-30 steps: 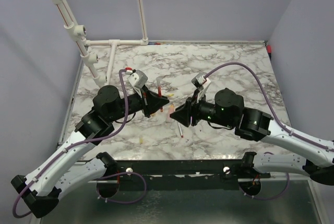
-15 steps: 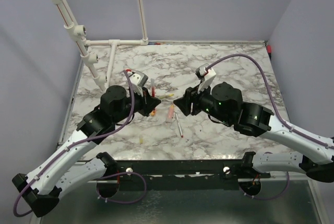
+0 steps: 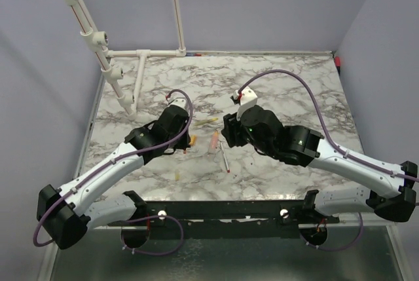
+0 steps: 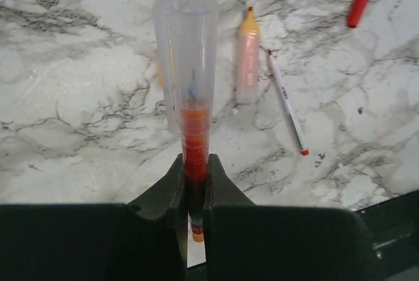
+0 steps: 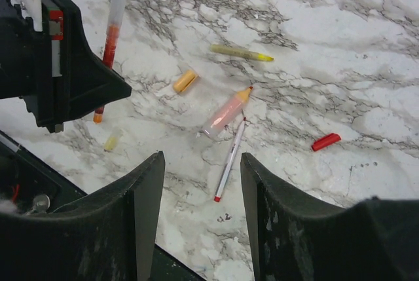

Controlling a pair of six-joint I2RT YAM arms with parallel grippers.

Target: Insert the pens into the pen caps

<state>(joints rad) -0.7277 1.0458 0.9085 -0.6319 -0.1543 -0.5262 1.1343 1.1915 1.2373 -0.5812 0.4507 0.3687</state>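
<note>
Working the rig from a distance, I had the marble table spread with pens and caps. I took the salmon-pink pen at its middle as my reference for the rest.

The left gripper was clamped on a red-orange pen, held to the left of the salmon-pink pen. A clear tube sat over the held pen's far half. The right gripper hung above and just right of the salmon-pink pen, jaws apart, nothing between them.

A yellow pen lay beyond the salmon-pink pen, toward the far side. A thin white pen with a red tip lay just beside its near end. An orange cap lay to its left and a red cap well to its right. A pale yellow cap sat to its left, nearer the front edge.

I judged the pens light, stiff and smooth, likely to roll on the marble, and best pinched across the middle of the barrel. The caps looked lighter still and prone to skid. I would take one across its sides near the closed end, leaving the mouth free.
</note>
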